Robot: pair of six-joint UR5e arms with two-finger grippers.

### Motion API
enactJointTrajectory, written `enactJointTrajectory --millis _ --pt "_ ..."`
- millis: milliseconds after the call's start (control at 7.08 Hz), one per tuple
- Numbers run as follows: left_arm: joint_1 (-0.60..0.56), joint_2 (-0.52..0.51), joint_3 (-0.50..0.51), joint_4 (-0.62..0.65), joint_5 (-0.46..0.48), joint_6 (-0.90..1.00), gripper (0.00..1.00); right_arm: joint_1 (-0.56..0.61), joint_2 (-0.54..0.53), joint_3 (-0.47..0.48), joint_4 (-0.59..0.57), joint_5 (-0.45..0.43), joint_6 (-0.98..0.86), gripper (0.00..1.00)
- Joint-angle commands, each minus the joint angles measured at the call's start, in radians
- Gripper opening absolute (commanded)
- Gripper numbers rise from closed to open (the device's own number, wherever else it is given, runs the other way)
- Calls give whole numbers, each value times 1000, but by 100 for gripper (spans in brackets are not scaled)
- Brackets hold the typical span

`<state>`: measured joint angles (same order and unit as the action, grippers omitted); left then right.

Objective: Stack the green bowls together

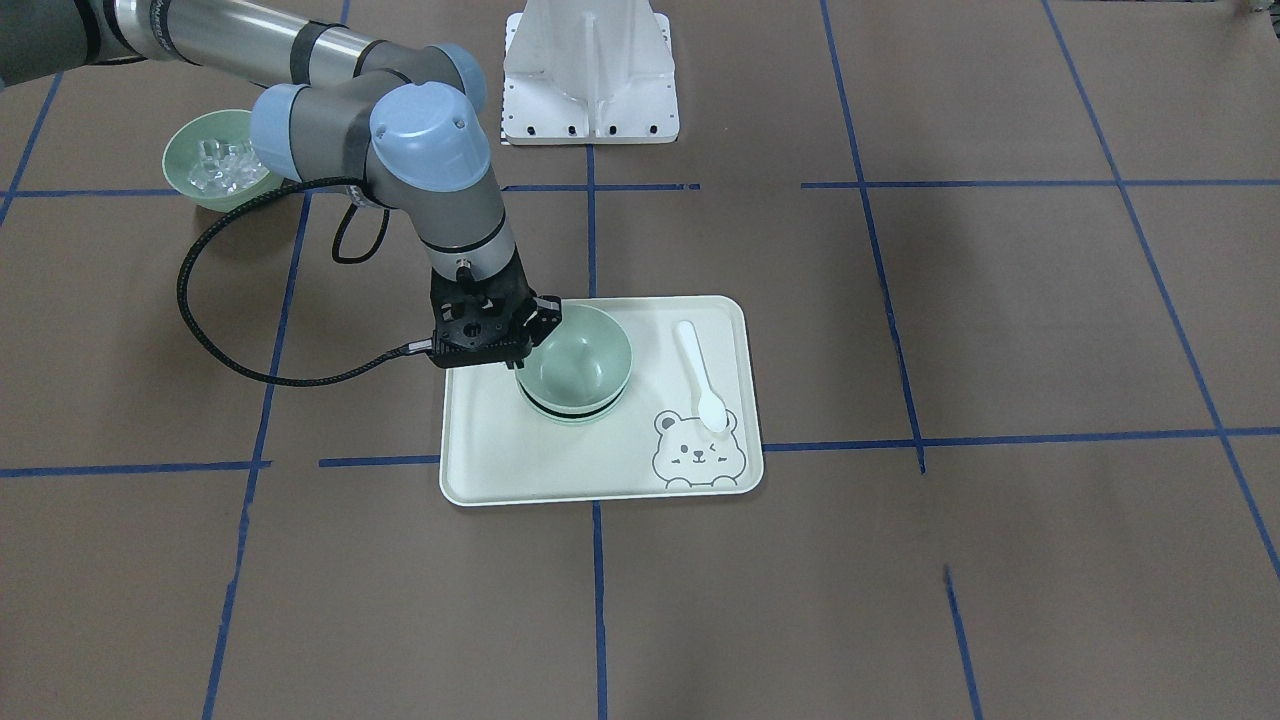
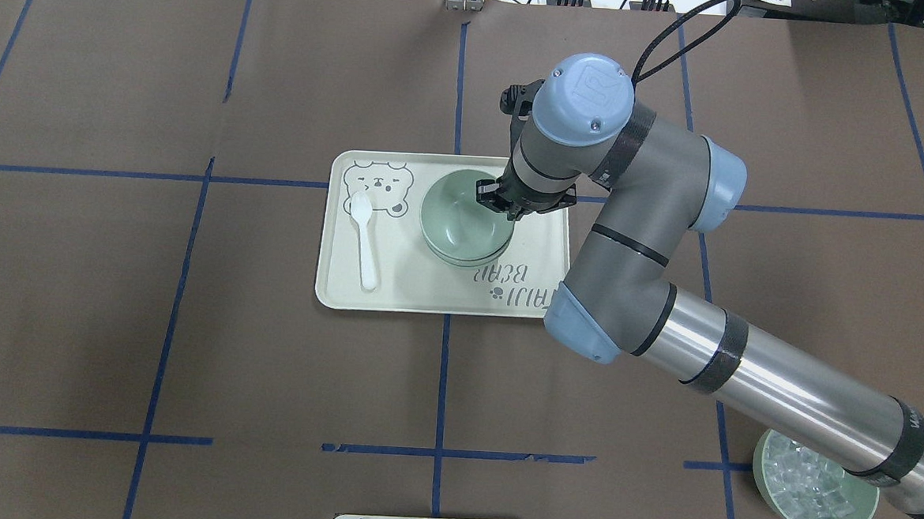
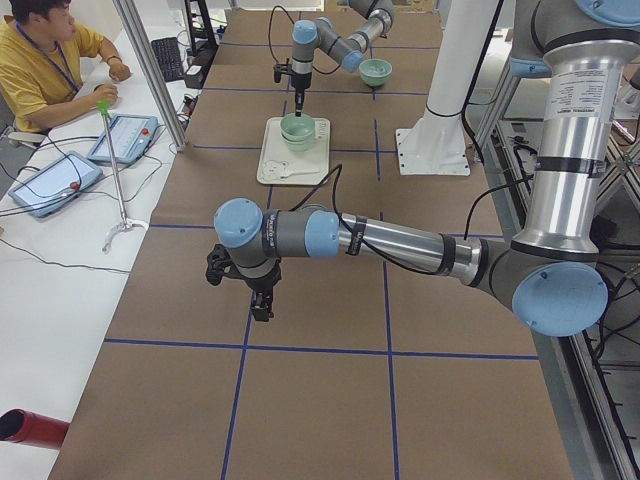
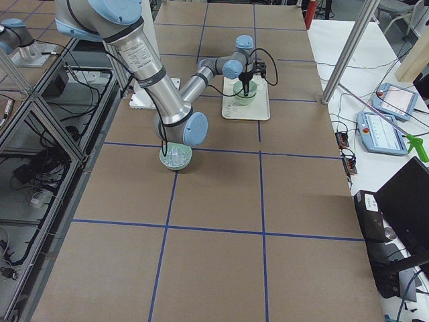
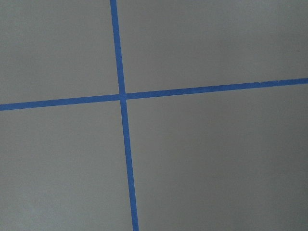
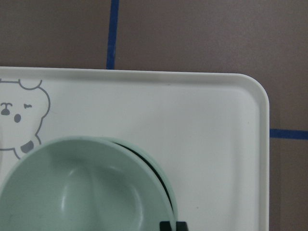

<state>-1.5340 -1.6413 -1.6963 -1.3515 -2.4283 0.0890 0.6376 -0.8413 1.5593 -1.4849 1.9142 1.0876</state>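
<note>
- At the left end of the worktop, my left gripper hangs over bare brown paper with its fingers pointing down. Only the side view shows it, so I cannot tell whether the fingers are spread or closed. Its wrist camera sees only crossing blue tape lines.
- In the middle of the worktop sits the cream tray. A white spoon lies along the side nearer the left end, its scoop beside the bear drawing and clear of the bowls.
- The green bowls are nested in one stack on the tray. The top bowl sits slightly askew, with a dark gap under its rim.
- My right gripper comes straight down on that rim, on the side facing the right end. Its fingers are drawn close and pinch the rim, one tip inside and one outside.
- Toward the right end, by the robot-side edge, the ice bowl stands well apart from the tray. The right forearm passes over it.
</note>
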Motion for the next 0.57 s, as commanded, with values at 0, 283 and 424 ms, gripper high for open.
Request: enactJointTrajectory --millis 0,283,424 --pt "0 -2 0 0 0 0 100 -9 -7 -13 2 -7 -6 79" --pt "3 -6 1 0 0 -3 100 35 -12 2 -6 6 -20 100" --pt "3 -11 1 0 2 -2 100 125 -30 11 -9 102 -110 100"
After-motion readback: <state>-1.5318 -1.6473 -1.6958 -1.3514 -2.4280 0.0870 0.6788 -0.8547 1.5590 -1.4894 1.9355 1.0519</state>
